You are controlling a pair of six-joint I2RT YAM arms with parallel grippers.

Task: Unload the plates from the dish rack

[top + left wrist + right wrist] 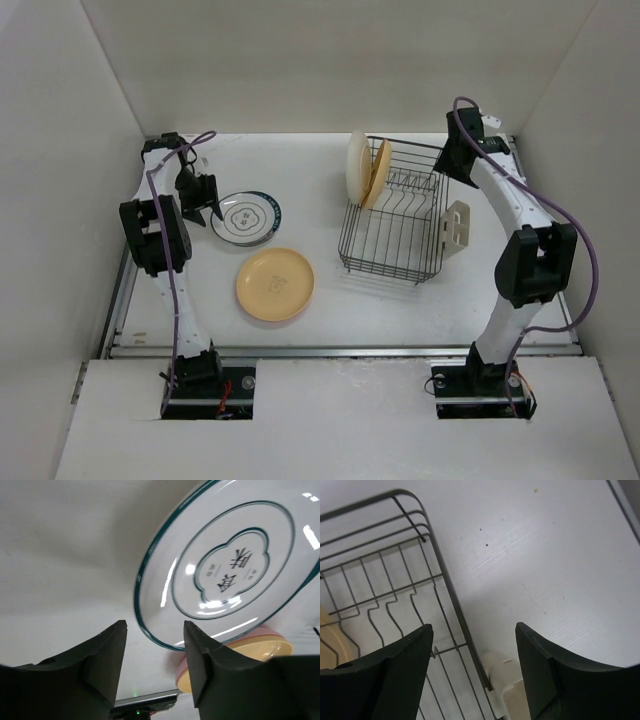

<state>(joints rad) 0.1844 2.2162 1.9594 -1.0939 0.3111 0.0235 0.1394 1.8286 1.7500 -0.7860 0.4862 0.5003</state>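
The dark wire dish rack [395,225] stands right of centre. A cream plate [355,163] and a yellow-orange plate [379,172] stand upright in its far left end. Flat on the table lie a white plate with dark rings [246,219] and a yellow plate [275,284]. My left gripper [203,205] is open at the ringed plate's left edge. In the left wrist view the ringed plate [230,570] lies just beyond the left gripper [155,625], with its rim between the jaws. My right gripper [457,163] hangs open over the rack's far right corner. In the right wrist view the right gripper [474,627] straddles the rack's rim [445,585].
A cream slotted cup holder [457,226] is fixed on the rack's right side, and the cup holder [512,692] also shows under the right jaws. White walls close in the table on three sides. A metal rail [340,350] runs along the near edge.
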